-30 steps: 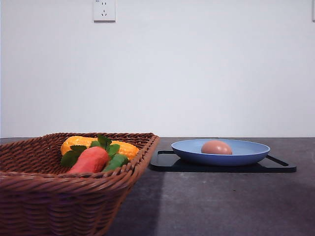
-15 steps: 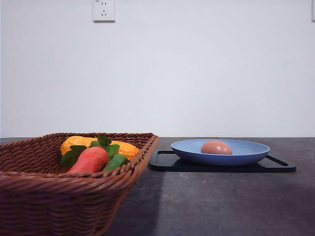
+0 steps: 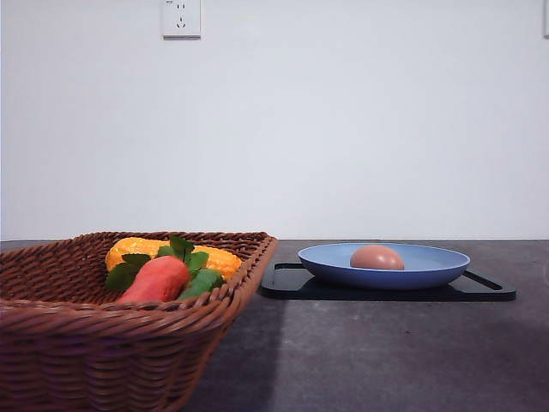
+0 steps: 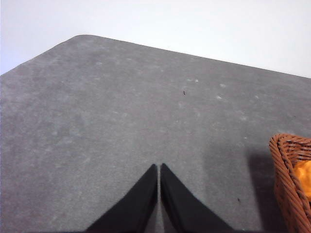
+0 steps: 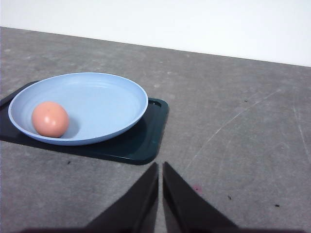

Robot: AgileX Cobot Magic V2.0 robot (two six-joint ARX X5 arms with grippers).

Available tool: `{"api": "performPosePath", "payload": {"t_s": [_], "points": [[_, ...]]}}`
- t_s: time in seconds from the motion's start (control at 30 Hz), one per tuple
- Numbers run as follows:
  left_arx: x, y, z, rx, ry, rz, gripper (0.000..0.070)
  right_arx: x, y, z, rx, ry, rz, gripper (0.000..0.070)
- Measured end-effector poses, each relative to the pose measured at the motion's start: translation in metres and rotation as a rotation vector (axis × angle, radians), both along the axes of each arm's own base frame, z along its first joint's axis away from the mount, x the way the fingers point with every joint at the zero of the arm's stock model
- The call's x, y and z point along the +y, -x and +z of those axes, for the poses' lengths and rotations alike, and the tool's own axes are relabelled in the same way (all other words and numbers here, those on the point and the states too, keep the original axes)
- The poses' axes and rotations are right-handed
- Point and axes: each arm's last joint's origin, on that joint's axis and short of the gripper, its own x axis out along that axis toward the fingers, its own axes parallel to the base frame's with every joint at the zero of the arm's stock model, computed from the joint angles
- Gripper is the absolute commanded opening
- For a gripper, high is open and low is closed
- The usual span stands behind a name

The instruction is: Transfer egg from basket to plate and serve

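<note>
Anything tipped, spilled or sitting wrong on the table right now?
Nothing stands out. The pale brownish-pink egg lies inside the round blue plate, which rests level on the flat black tray. The brown wicker basket stands upright with its vegetables inside. Both grippers are shut and apart from everything.

The left tool [image 4: 159, 167] has both black fingers pressed together, tips meeting at a narrow seam, with nothing held between them. The right tool [image 5: 160, 166] is in the same closed condition, fingers tapering to a point, nothing gripped. Both tools point forward and downward.
</note>
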Motion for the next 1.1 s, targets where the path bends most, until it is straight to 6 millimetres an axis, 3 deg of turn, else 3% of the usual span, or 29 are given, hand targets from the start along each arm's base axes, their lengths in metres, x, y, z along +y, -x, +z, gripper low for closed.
{"api": "performPosePath", "payload": {"t_s": [1.1], "points": [[0.0000, 0.0000, 0.0000, 0.000, 0.000, 0.000, 0.0000, 0.0000, 0.0000, 0.0000, 0.000, 0.000, 0.000, 0.0000]]}}
